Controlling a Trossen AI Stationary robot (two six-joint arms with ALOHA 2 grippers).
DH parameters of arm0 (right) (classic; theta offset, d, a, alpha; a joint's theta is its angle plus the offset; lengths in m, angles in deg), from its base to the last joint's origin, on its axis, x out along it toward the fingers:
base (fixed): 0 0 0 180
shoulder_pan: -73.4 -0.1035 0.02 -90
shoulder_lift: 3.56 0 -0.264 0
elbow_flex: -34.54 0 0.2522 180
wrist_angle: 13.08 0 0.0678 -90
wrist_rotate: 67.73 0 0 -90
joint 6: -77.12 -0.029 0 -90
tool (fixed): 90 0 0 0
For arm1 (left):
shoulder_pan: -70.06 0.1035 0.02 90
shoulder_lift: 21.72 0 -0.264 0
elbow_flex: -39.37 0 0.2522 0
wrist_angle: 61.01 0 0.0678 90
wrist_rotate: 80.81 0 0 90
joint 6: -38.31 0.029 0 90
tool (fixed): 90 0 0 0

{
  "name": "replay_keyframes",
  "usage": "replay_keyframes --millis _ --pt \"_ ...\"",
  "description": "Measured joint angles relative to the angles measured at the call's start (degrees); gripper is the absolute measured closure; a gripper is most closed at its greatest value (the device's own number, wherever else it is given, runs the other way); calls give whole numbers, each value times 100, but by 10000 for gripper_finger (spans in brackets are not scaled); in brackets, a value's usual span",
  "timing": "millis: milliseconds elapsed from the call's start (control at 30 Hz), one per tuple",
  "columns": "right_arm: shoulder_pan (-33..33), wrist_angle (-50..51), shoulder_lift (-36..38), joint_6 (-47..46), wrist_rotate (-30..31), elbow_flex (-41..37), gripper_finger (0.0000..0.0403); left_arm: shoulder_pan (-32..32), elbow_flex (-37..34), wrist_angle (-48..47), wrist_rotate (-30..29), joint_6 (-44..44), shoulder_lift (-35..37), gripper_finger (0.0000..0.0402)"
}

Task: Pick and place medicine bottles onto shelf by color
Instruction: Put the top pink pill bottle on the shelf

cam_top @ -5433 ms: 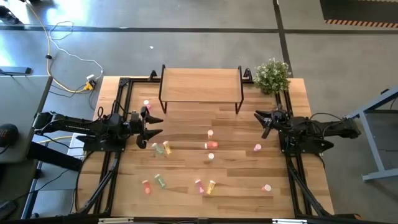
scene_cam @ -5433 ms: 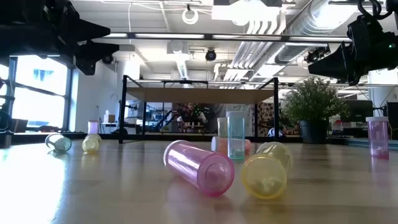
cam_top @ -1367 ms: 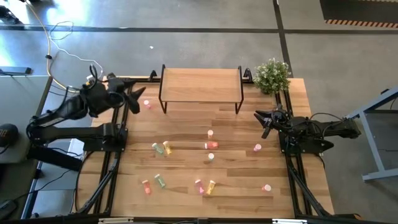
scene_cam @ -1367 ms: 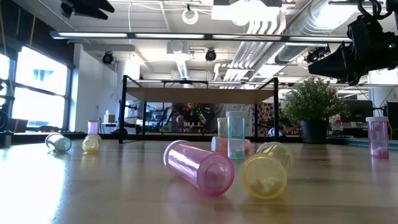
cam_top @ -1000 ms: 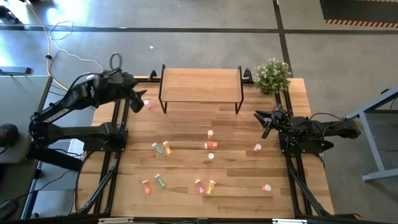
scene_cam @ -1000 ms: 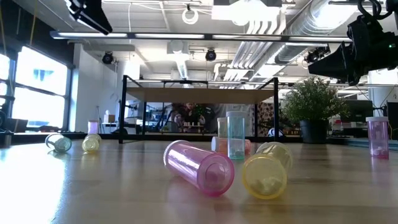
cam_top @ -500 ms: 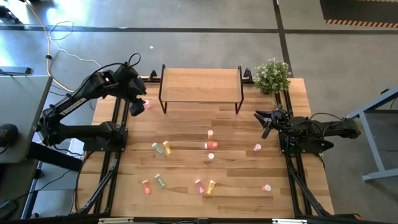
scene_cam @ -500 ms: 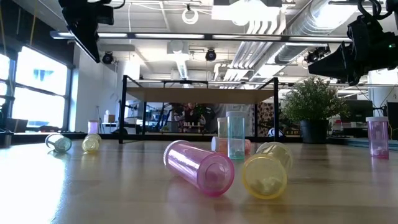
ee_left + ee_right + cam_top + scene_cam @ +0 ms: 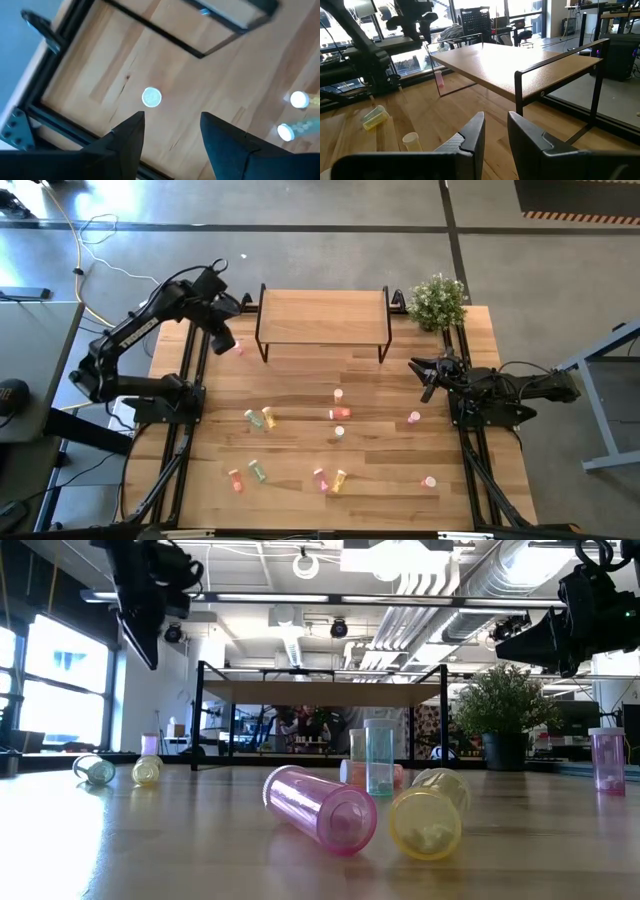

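Observation:
The shelf [image 9: 323, 317] stands at the table's far edge on thin black legs. Several small bottles are scattered on the tabletop, some upright, some on their sides. One pink bottle [image 9: 237, 348] stands upright by the shelf's left legs; the left wrist view shows its pale cap [image 9: 151, 97]. My left gripper [image 9: 222, 340] hangs open above it, pointing down, a little toward the table's left edge, touching nothing [image 9: 172, 127]. My right gripper [image 9: 424, 377] waits at the table's right side, raised and slightly open [image 9: 496, 127]. A pink bottle [image 9: 414, 417] stands near it.
A potted plant [image 9: 437, 300] stands at the far right corner beside the shelf. Green [image 9: 251, 417] and yellow [image 9: 268, 418] bottles lie left of centre, a red-orange one [image 9: 340, 413] at the centre. More bottles lie near the near edge [image 9: 320, 478]. Black frame rails run along both sides [image 9: 185, 430].
My left arm has reached toward the far left corner. Its wrist has tipped from slanting to pointing down over the pink bottle by the shelf's left legs. It has stayed open. No bottle has moved.

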Motion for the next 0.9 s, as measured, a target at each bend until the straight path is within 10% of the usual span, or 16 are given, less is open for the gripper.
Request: replay_keyframes --millis 900 --pt "-2 0 0 2 0 0 330 715 -710 413 937 1503 -540 177"
